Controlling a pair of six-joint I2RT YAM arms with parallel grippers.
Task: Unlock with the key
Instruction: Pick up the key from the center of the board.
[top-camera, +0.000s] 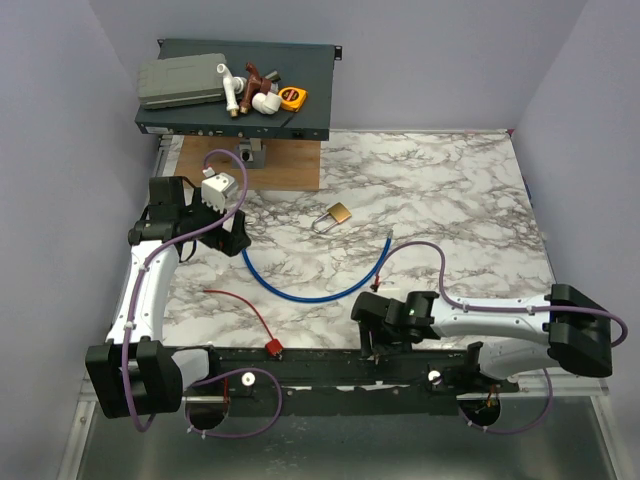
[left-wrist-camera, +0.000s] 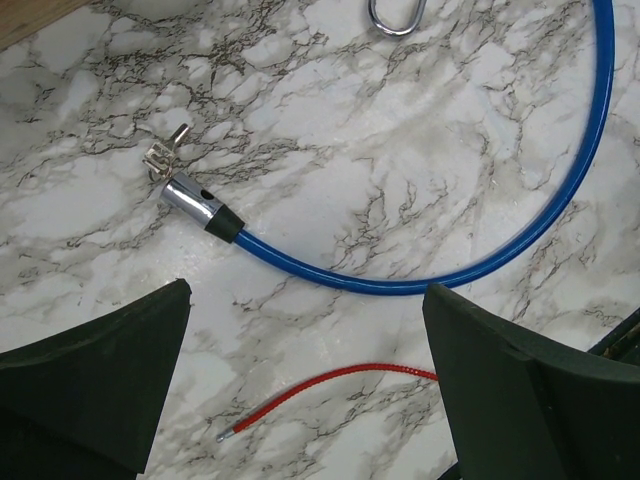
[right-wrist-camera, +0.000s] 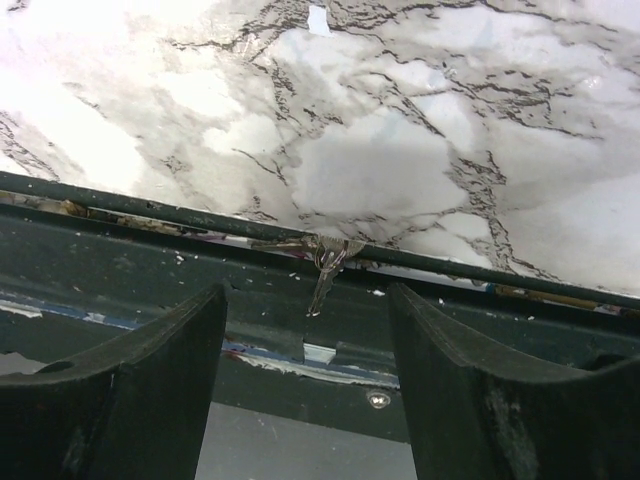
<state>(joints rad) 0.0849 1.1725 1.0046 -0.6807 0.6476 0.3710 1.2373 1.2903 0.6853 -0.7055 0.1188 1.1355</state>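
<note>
- Right pincer (right-wrist-camera: 305, 298) gapes wide, holding nothing.
- Small silvery metal key (right-wrist-camera: 325, 262) lies just beneath, between its fingers, at the marble-patterned counter's (right-wrist-camera: 400, 150) edge.
- Best: descend straight, close gently, so the key isn't nudged off.

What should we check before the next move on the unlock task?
1. Key located: ok. The key lies at the near edge of the table.
2. Right gripper open: ok, holding nothing.
3. Right gripper over the key: ok. Its wrist view shows the small silvery key between the fingers, not gripped.
4. Left gripper open: ok, above the blue cable lock.
5. Padlock unobstructed: ok.
6. Padlock keyhole facing: cannot tell.
</note>
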